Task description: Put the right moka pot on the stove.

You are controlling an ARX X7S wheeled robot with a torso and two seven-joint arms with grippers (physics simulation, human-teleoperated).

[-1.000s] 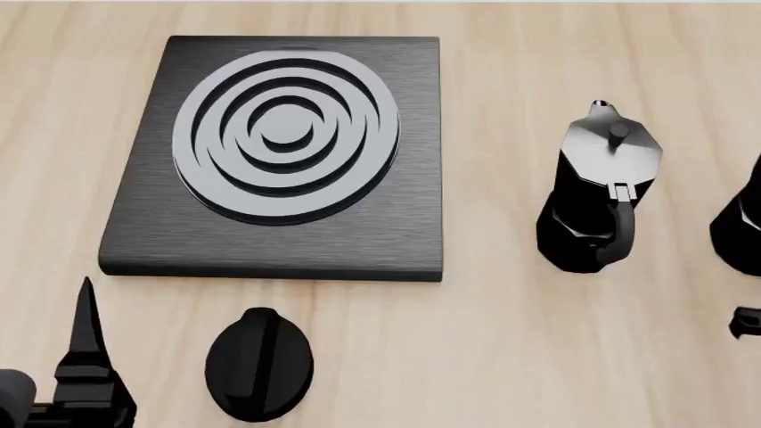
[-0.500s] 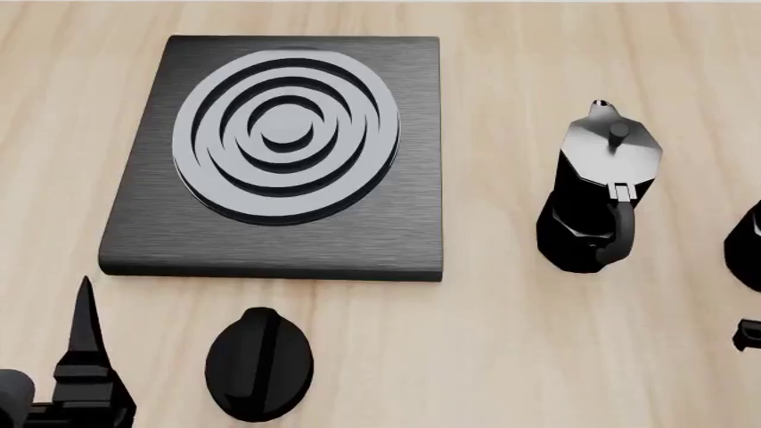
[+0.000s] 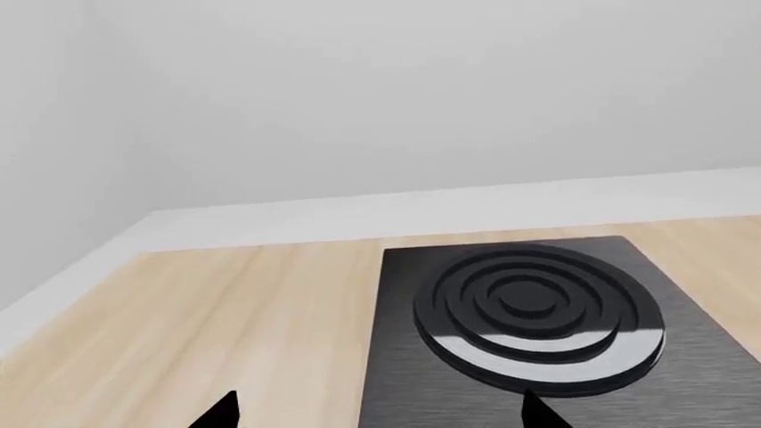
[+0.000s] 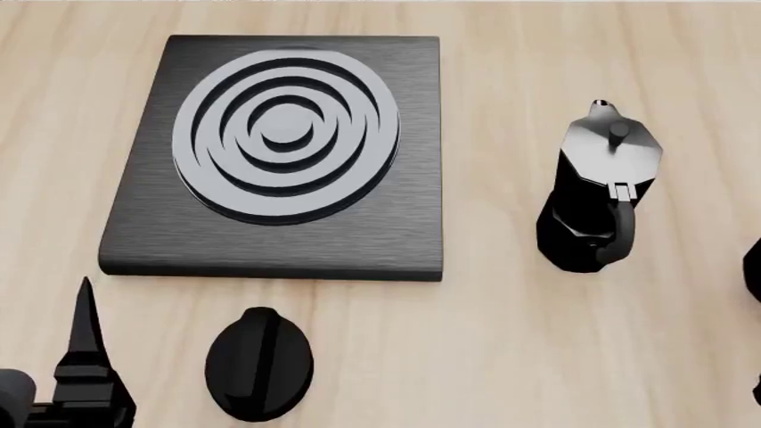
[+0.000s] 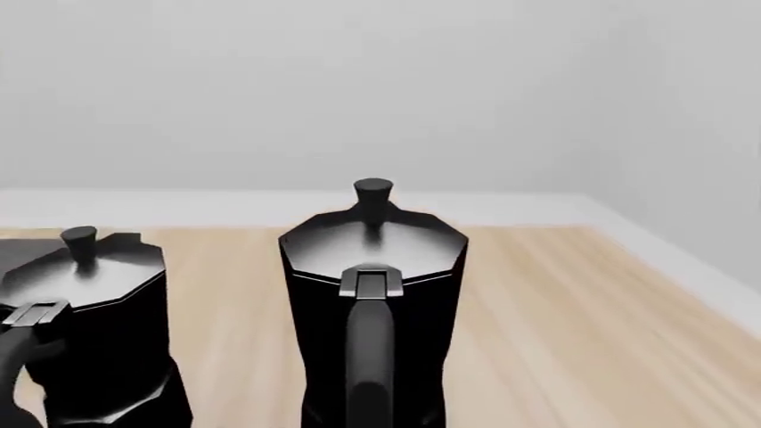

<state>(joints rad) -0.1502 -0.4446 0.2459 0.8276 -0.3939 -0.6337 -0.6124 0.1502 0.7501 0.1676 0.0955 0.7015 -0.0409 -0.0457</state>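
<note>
Moka pot on the right (image 5: 371,303) is held by the right gripper above the worktop (image 4: 500,357) toward its right edge, beside its twin (image 4: 598,192) and well apart from the stove (image 4: 280,152); the carry has begun. Judging by the wrist view, the right gripper is closed on the pot's handle. The left gripper's (image 3: 378,412) tips sit wide apart, holding nothing.

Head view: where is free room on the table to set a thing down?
Bare wood lies between the stove and the left pot, and in front of that pot, right of the knob. It is crowded near the left claw and at the right edge.
</note>
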